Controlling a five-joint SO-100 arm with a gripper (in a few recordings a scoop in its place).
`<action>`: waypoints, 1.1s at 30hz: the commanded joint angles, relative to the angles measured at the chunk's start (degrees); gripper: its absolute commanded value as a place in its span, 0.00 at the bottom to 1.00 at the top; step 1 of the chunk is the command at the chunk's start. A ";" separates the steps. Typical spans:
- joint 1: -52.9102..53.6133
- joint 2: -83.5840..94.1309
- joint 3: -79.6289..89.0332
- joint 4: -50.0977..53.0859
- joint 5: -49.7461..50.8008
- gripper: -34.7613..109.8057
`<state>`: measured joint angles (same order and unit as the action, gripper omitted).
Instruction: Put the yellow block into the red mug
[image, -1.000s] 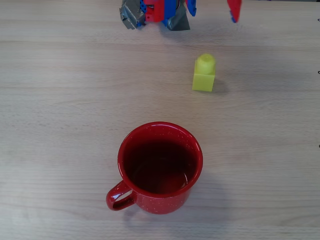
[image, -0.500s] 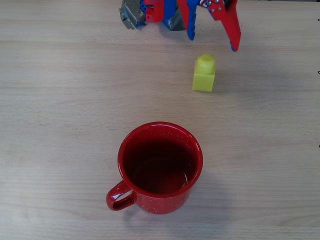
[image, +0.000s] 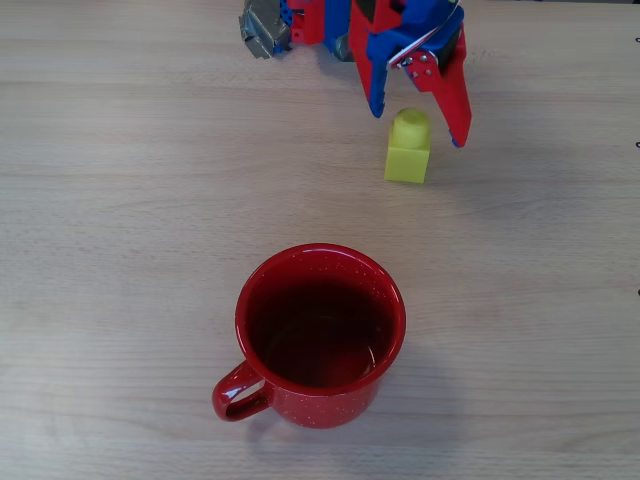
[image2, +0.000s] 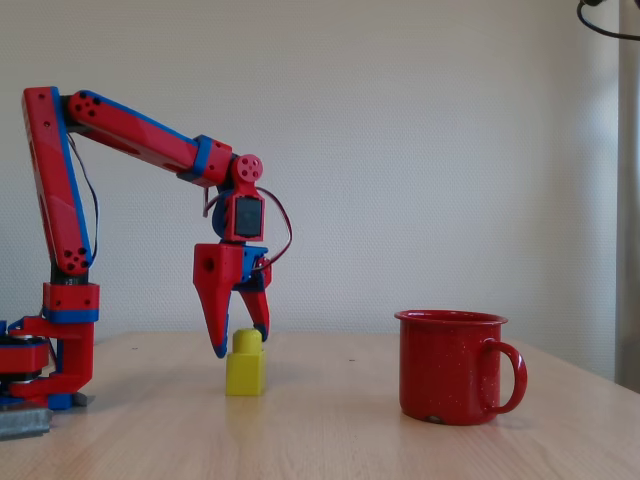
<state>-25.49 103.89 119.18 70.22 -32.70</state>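
Two red-and-blue fingers of the end effector (image: 418, 128) spread wide, holding nothing, straddling the small yellow plastic block's (image: 408, 148) stud, seemingly without contact. Well apart on the pale wooden bench (image: 120, 250) stands the glossy red speckled enamel mug (image: 320, 335).

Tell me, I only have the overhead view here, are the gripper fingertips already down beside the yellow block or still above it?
Observer: In the fixed view the gripper hangs open with its fingertips about level with the stud of the yellow block, above the cube body.
Operator: Is the block sitting flat?
Observer: Yes, the fixed view shows it upright on the table, stud on top.
Operator: How tall is the mug next to it?
Observer: The red mug stands clearly taller than the block, its rim above the stud, so I would judge a lift well above that rim is needed.
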 joint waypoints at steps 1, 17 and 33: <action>-0.53 0.97 0.79 -1.58 0.18 0.50; -0.26 -0.79 3.16 -7.47 0.62 0.34; 3.78 -1.05 1.05 -9.14 2.29 0.24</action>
<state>-22.76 101.60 122.96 61.00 -30.94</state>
